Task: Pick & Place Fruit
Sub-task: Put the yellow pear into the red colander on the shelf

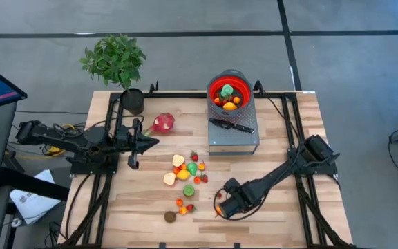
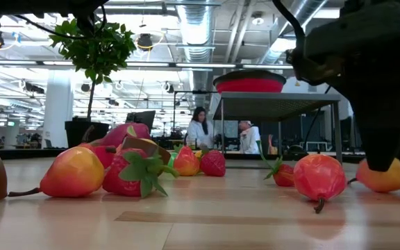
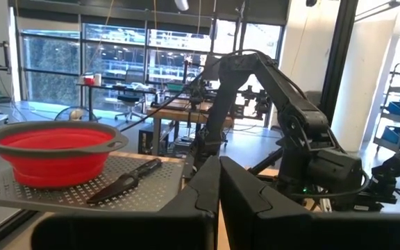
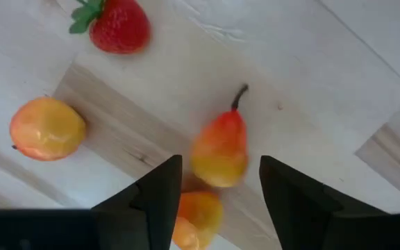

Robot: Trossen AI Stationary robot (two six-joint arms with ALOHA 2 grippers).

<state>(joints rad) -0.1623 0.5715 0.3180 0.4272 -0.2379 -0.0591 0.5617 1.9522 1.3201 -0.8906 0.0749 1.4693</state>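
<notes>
The right tool (image 4: 217,191) hangs low over the desk (image 1: 282,214), on the near side of the scattered fruit (image 1: 185,173). Its fingers stand apart around a small red-yellow pear (image 4: 219,149), not yet pinching it. A second orange fruit (image 4: 196,215) lies partly hidden under one finger. From above, the arm covers both. The left tool (image 1: 135,144) waits closed beside the dragon fruit (image 1: 163,123). More fruit fills the red bowl (image 1: 229,92), half out of sight.

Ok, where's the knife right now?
In the high view the black-handled knife lies on the grey perforated stand at the table's far side, just in front of the red bowl holding fruit.
</notes>
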